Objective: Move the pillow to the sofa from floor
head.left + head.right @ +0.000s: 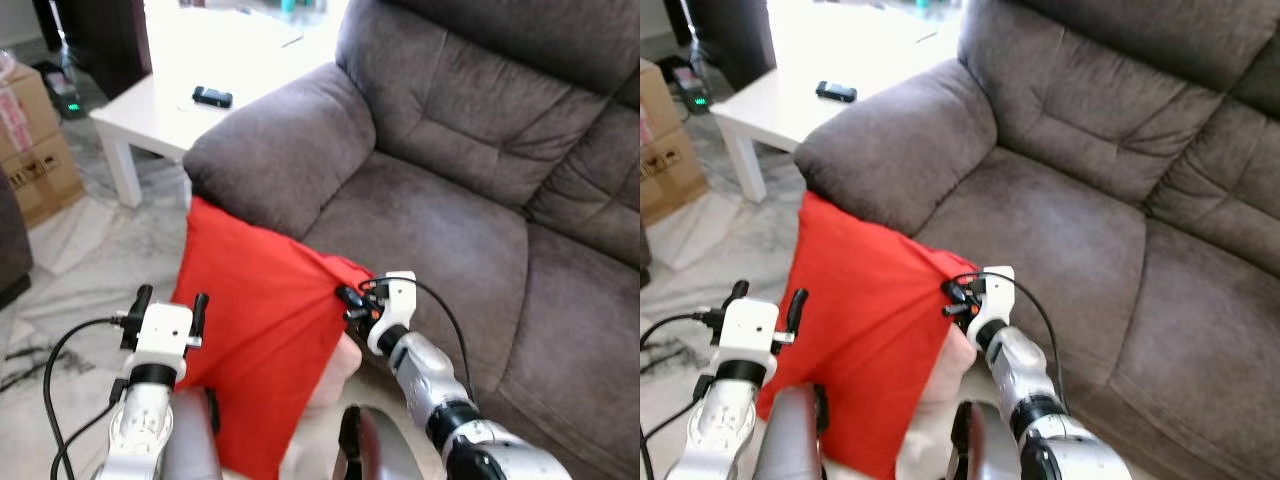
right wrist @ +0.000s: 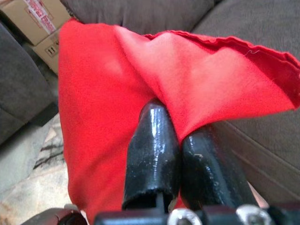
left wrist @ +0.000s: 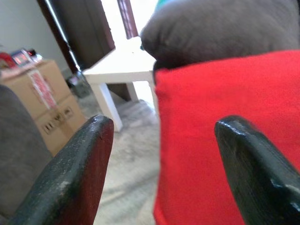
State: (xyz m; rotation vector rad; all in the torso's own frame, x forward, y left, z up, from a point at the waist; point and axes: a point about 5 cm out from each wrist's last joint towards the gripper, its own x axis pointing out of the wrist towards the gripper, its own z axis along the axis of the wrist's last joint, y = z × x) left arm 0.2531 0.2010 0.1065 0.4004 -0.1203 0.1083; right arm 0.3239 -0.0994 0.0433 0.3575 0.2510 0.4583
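Right gripper (image 1: 347, 298), black fingers pinched together on a fold of the soft red fabric pillow (image 1: 255, 330), holds its edge just beside the grey plush sofa (image 1: 450, 190) seat front. Pillow leans upright against the sofa's armrest. Left gripper (image 1: 170, 302) hovers beside the pillow, fingers spread, grasping nothing.

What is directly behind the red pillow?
The grey sofa's armrest and seat front stand behind the red pillow, pinched by the right gripper. The sofa's lower front is covered.

Red pillow (image 1: 255, 335) — upright, leaning against the grey sofa (image 1: 450, 200) — corner bunched.
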